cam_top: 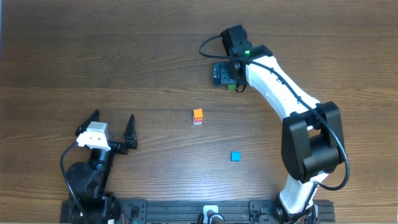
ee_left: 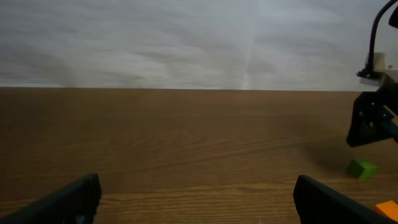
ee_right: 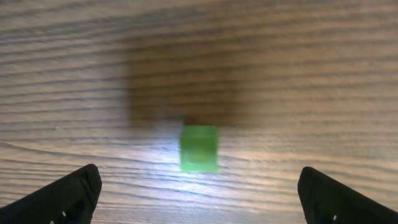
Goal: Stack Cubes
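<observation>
Hovering arm: right, stretched far up the tabletop (cam_top: 124,50) — right tool (ee_right: 199,186) spread wide above the green cube (ee_right: 199,148).
Folded arm: left, by its base — left tool (cam_top: 113,116) released.
Half hidden: green cube in the top view, under the right tool.

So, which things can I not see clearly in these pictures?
Green cube: top view, mostly covered by the right claw.
Pale piece under the orange cube: top view, too small to identify.
Orange cube: left wrist view, cut off by the picture's corner.
</observation>
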Controlling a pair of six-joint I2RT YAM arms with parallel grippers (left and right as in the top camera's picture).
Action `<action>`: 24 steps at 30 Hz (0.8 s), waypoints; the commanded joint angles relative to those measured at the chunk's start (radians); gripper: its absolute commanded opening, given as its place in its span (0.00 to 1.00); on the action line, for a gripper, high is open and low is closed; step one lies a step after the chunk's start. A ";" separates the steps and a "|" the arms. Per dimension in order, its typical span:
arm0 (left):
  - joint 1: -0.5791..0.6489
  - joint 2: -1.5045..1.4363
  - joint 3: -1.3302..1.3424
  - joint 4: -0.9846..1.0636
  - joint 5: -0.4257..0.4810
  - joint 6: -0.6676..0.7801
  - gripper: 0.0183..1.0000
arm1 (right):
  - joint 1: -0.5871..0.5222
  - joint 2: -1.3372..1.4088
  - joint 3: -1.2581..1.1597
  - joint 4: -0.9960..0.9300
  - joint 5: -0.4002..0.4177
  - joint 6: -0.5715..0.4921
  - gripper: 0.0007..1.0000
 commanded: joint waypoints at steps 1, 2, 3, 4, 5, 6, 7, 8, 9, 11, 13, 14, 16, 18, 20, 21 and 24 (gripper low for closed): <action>0.006 -0.007 -0.005 0.000 0.013 0.014 1.00 | -0.014 0.012 0.019 -0.034 0.011 0.029 0.99; 0.006 -0.007 -0.005 0.000 0.013 0.014 1.00 | -0.014 0.018 0.021 -0.048 0.008 0.029 0.99; 0.006 -0.007 -0.005 0.000 0.013 0.014 1.00 | -0.014 0.024 0.026 -0.057 0.007 0.029 0.99; 0.006 -0.007 -0.005 0.000 0.013 0.014 1.00 | -0.012 0.033 0.033 -0.066 0.004 0.029 0.99; 0.006 -0.007 -0.005 0.000 0.013 0.014 1.00 | -0.009 0.045 0.041 -0.074 0.002 0.029 0.99; 0.006 -0.007 -0.005 0.000 0.013 0.014 1.00 | -0.002 0.069 0.061 -0.087 0.000 0.029 0.99; 0.006 -0.007 -0.005 0.000 0.013 0.014 1.00 | 0.004 0.087 0.077 -0.095 0.000 0.029 0.99; 0.006 -0.007 -0.005 0.000 0.013 0.014 1.00 | 0.010 0.105 0.096 -0.104 0.000 0.029 0.99; 0.006 -0.007 -0.005 0.000 0.013 0.014 1.00 | 0.019 0.134 0.134 -0.121 0.001 0.029 0.99; 0.006 -0.007 -0.005 0.000 0.013 0.014 1.00 | 0.024 0.161 0.169 -0.136 0.001 0.029 0.99; 0.006 -0.007 -0.005 0.000 0.013 0.014 1.00 | 0.026 0.204 0.225 -0.170 0.001 0.029 0.99; 0.006 -0.007 -0.005 0.000 0.013 0.014 1.00 | 0.026 0.212 0.235 -0.177 0.001 0.029 0.99; 0.006 -0.007 -0.005 0.000 0.013 0.014 1.00 | 0.026 0.223 0.240 -0.181 0.001 0.029 0.99; 0.006 -0.007 -0.005 0.000 0.013 0.014 1.00 | 0.025 0.229 0.240 -0.186 0.001 0.029 0.97; 0.006 -0.007 -0.005 0.000 0.013 0.014 1.00 | 0.023 0.234 0.240 -0.191 0.001 0.029 0.95; 0.006 -0.007 -0.005 0.000 0.013 0.014 1.00 | 0.018 0.240 0.240 -0.198 0.001 0.029 0.92; 0.006 -0.007 -0.005 0.000 0.013 0.014 1.00 | 0.014 0.253 0.240 -0.207 0.001 0.029 0.92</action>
